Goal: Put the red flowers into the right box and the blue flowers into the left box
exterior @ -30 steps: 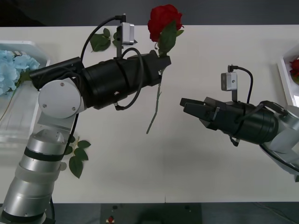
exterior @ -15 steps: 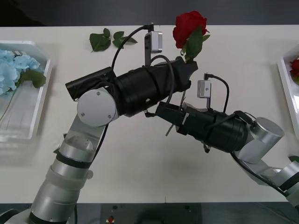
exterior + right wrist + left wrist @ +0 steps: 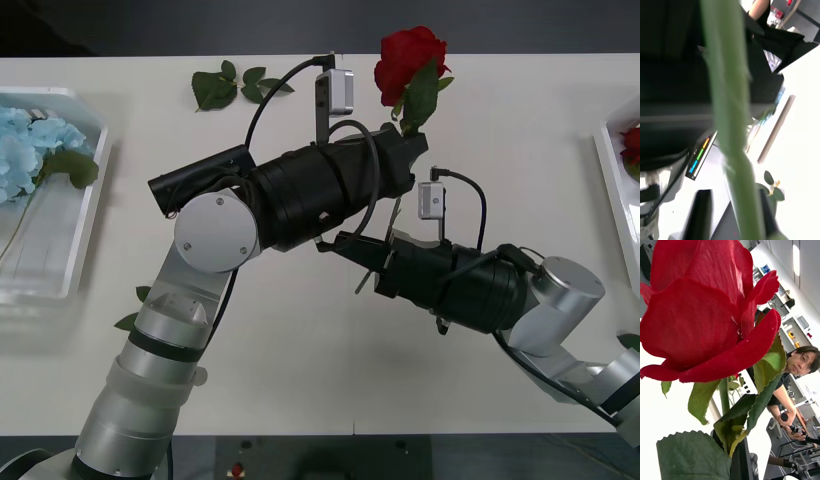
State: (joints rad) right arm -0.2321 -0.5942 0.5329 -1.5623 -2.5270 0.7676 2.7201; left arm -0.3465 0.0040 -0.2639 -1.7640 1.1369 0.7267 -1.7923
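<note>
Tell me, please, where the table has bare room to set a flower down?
Free: the table stretch between the red rose and the right box, and the near strip. Crowded: the centre, where the left claw and the right claw cross.

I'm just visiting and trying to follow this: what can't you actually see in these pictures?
- Front view: the left arm covers part of the right gripper.
- Front view: the right box is cut off by the edge.
- Right wrist view: the red flower stem is a blur.
- Left wrist view: leaves hide the left gripper.
</note>
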